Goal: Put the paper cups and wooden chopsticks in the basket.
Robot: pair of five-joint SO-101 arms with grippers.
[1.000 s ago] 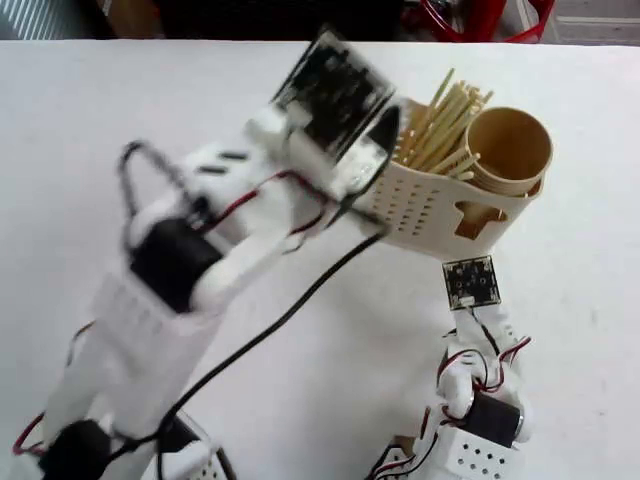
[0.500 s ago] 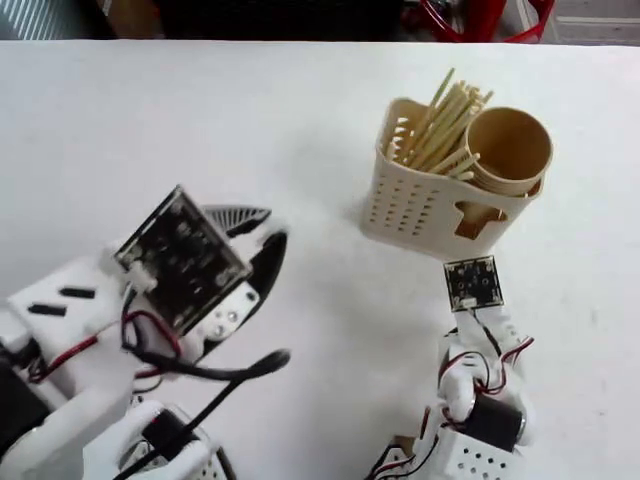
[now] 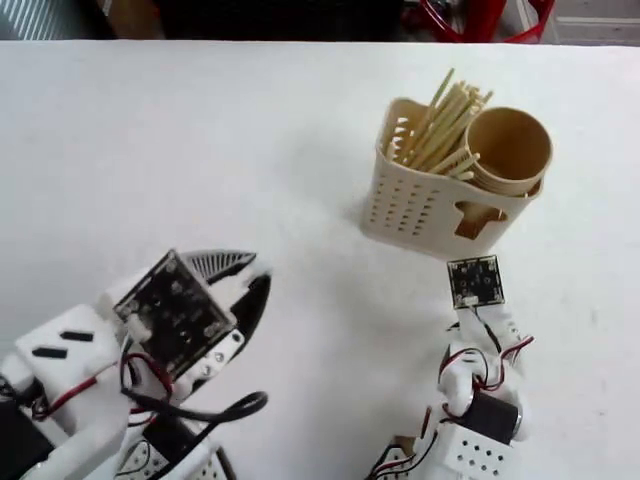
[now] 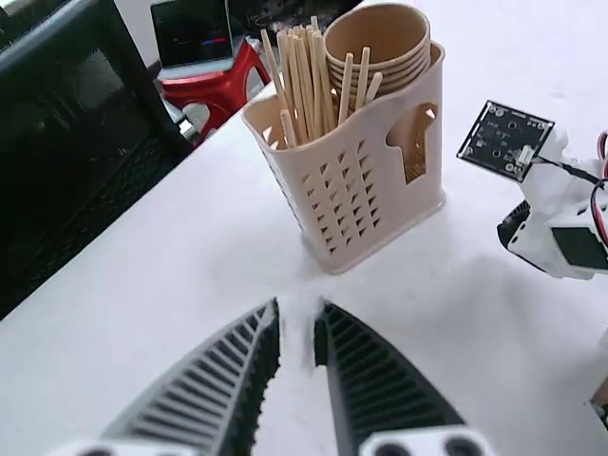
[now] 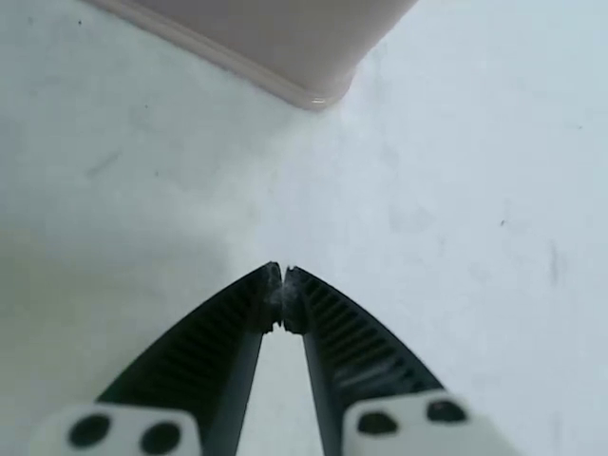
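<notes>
Tan paper cups (image 3: 510,150) & thin wooden chopsticks (image 3: 440,125) sit in the cream perforated plastic basket (image 3: 420,210). Left gripper (image 4: 296,323) is empty, fingers slightly apart; right gripper (image 5: 283,285) has tips together. Looks done, so I park both arms w/o nudging it.

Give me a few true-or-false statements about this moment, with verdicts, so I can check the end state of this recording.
1. The paper cups and wooden chopsticks both stand in the basket. True.
2. The basket lies tipped on its side. False: it stands upright on the table.
3. The right gripper is shut with nothing in it. True.
4. The left gripper grips a chopstick. False: nothing is between its fingers, and it is apart from the basket.
5. The cups sit separately, side by side. False: they are nested in one stack.
</notes>
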